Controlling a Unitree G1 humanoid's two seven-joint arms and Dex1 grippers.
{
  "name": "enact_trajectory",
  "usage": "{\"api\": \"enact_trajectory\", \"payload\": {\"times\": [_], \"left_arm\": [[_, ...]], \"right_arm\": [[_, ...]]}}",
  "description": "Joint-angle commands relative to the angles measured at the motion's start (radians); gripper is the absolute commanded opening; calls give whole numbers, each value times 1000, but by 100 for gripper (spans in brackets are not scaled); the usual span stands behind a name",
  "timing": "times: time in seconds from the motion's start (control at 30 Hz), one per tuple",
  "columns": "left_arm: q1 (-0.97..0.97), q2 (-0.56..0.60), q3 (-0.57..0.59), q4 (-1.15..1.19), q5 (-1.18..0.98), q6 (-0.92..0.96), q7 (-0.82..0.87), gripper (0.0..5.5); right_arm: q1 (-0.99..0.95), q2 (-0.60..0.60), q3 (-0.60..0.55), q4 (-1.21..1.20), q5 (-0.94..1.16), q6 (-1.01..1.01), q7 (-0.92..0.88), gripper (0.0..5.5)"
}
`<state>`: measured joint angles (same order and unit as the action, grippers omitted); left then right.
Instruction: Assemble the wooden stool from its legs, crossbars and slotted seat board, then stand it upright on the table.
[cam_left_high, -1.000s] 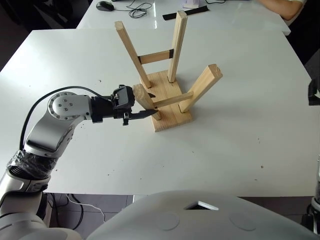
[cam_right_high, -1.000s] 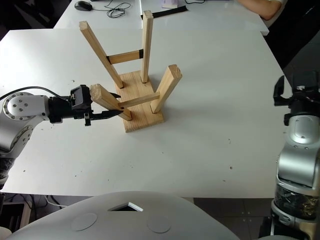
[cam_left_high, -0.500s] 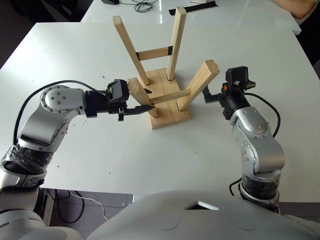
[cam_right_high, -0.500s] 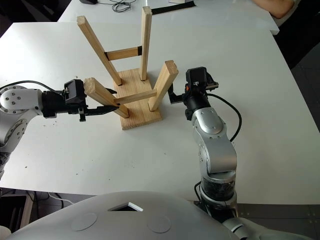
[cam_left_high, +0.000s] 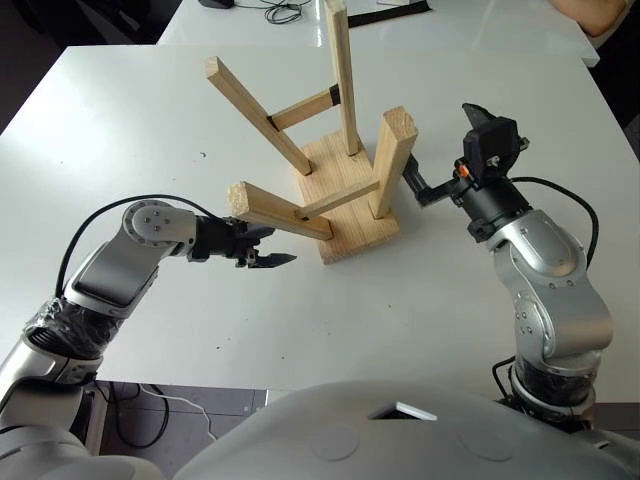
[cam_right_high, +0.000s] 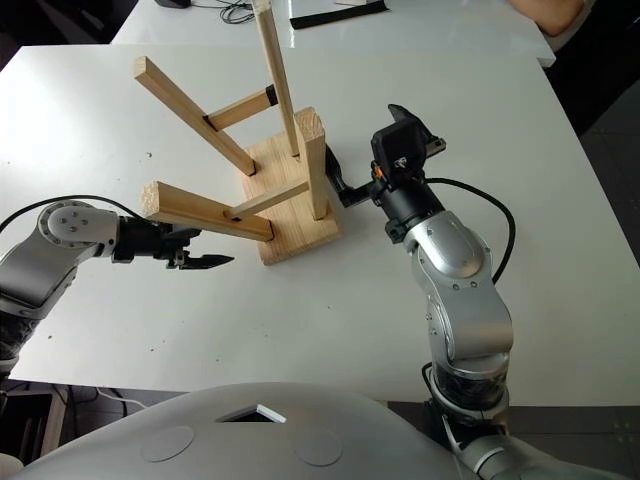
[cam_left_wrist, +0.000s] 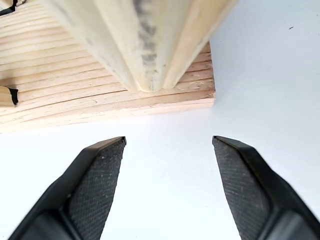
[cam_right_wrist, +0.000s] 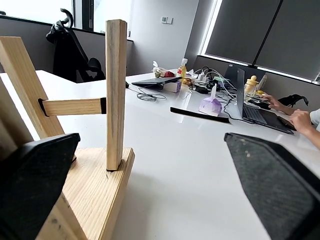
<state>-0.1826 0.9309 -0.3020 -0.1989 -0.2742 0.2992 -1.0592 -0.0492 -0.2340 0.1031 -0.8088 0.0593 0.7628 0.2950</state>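
The wooden stool lies upside down near the middle of the white table. Its seat board is tipped to the left, its right side off the table, the legs point up and outward, and two crossbars join them. The near left leg slants low toward my left arm. My left gripper is open just below and in front of that leg, with only bare table between its fingers. My right gripper is open wide beside the near right leg; one finger is close to that leg, and nothing is held.
Bare table lies to the left, right and front of the stool. Behind it, a second white table carries cables, a mouse and a black strip. In the right wrist view a person works at a laptop far off.
The stool has tipped to the left, and its near left leg now lies lower. My left gripper has moved down, off that leg. My right arm came in to the right leg.
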Motion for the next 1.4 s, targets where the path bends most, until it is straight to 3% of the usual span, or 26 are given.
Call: {"api": "enact_trajectory", "payload": {"times": [0.03,0.23,0.43,0.63,0.83,1.0,1.3,1.4], "left_arm": [[0,-21,40,1,-10,-80,-52,323],[25,-44,81,-110,-119,-86,-146,323],[25,24,146,59,-76,-195,-257,323],[-151,-163,156,301,-26,-282,-149,323],[-79,-276,40,237,21,-406,-189,323],[-33,-260,-19,342,162,-588,-190,323],[-8,-409,-98,189,143,-481,-122,323],[-15,-418,-75,164,121,-434,-102,323]], "right_arm": [[83,-79,26,60,-5,-51,48,540],[169,-156,-1,182,-42,-141,59,540],[318,-312,7,191,-98,-211,136,540],[421,-445,85,179,-141,-258,252,540],[383,-435,176,189,-159,-246,282,540],[331,-380,215,230,-181,-227,235,540],[217,-309,68,459,-211,-249,70,540],[204,-310,40,529,-218,-284,48,540]]}}
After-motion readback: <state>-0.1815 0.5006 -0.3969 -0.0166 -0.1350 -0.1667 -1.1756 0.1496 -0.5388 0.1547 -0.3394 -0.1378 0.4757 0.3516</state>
